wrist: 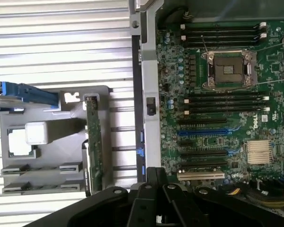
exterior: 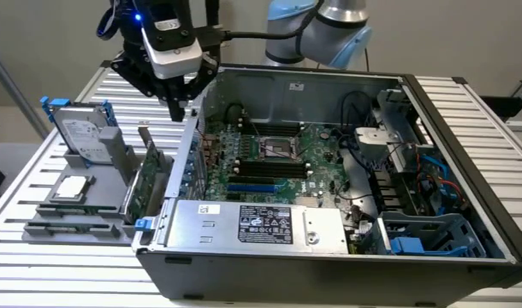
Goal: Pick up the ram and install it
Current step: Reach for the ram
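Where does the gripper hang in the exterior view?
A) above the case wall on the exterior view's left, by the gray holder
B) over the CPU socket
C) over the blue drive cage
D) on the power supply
A: the gripper hangs above the case wall, beside the gray holder and away from the CPU socket.

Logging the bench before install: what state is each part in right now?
computer case: side open
CPU socket: empty
memory slots: empty
ram: in grey holder, not installed
expansion card: upright in holder
gripper: above case wall, apart from ram
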Robot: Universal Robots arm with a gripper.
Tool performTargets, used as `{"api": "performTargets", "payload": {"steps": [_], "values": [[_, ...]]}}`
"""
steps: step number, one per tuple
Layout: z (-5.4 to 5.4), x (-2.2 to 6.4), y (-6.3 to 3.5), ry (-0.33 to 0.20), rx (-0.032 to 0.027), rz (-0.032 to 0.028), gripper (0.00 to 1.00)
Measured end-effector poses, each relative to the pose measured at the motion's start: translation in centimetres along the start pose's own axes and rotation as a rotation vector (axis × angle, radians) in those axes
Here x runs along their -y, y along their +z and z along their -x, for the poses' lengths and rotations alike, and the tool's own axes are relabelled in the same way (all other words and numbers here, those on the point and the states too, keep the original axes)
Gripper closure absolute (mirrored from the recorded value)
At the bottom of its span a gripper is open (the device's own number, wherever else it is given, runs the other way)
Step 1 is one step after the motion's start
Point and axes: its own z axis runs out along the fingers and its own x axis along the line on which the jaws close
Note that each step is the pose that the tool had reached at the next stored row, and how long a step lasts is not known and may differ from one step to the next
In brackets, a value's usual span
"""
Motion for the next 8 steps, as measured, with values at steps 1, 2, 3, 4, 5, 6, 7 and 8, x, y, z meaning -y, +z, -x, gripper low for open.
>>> {"api": "performTargets", "payload": {"steps": [1,2,3,4,5,6,7,8], "values": [[-0.4,0.13,0.03,0.000,0.0001,-0.0003,1.00],[-0.8,0.25,0.05,0.000,0.0000,-0.0007,1.00],[-1.2,0.37,0.07,0.000,0.0001,-0.0011,1.00],[-1.6,0.49,0.10,0.000,0.0001,-0.0015,1.00],[-2.0,0.61,0.13,0.000,0.0001,-0.0019,1.00],[-2.4,0.73,0.16,0.000,0.0001,-0.0023,1.00],[-2.8,0.84,0.19,0.000,0.0002,-0.0029,1.00],[-3.2,0.96,0.22,0.000,0.0003,-0.0033,1.00]]}}
